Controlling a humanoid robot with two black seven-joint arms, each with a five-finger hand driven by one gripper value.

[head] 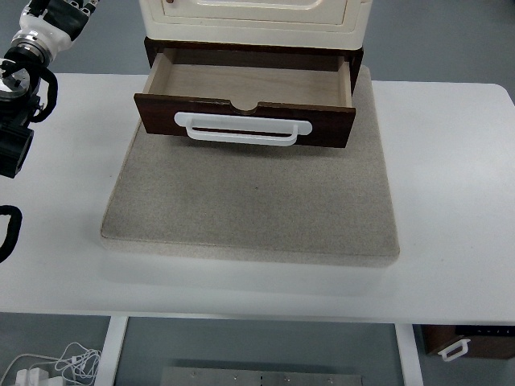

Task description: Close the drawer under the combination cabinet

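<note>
A cream cabinet stands at the table's back on a dark brown base. Its brown drawer is pulled out toward me, and the wooden inside looks bare. A white handle runs across the drawer's front. My left arm comes in along the left edge, well to the left of the drawer. Its hand is at the top left corner, cut off by the picture's edge. The right arm is out of view.
The cabinet sits on a grey stone-like slab that covers the middle of the white table. Below the table's front edge lie white cables at left and a brown box with a white handle at right.
</note>
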